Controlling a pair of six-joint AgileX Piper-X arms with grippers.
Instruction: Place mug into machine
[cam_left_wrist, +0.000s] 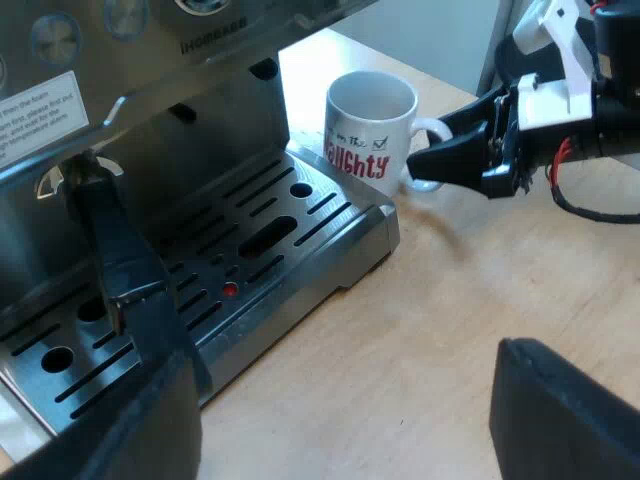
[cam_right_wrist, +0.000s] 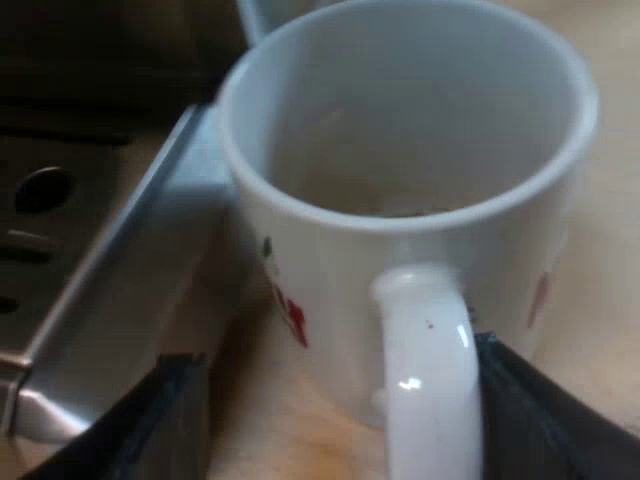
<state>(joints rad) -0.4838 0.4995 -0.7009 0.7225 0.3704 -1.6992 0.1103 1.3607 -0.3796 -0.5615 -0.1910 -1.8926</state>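
Note:
A white mug (cam_left_wrist: 368, 125) with red lettering stands upright on the wooden table, just off the corner of the espresso machine's drip tray (cam_left_wrist: 365, 238). The mug (cam_right_wrist: 400, 180) looks empty inside. My right gripper (cam_left_wrist: 428, 150) reaches in at the mug's handle (cam_right_wrist: 430, 370). It (cam_right_wrist: 340, 405) is open: one black finger (cam_right_wrist: 540, 420) lies against the handle, the other finger (cam_right_wrist: 170, 425) stands clear of it. My left gripper (cam_left_wrist: 320, 340) hangs open at the tray's edge with part of the tray and some table between its fingers.
The espresso machine (cam_left_wrist: 120, 90) rises over the slotted drip tray, with a white label on its front panel. A small red dot (cam_left_wrist: 230, 290) sits among the tray's slots. Bare wooden table (cam_left_wrist: 420, 320) stretches from the tray to the mug.

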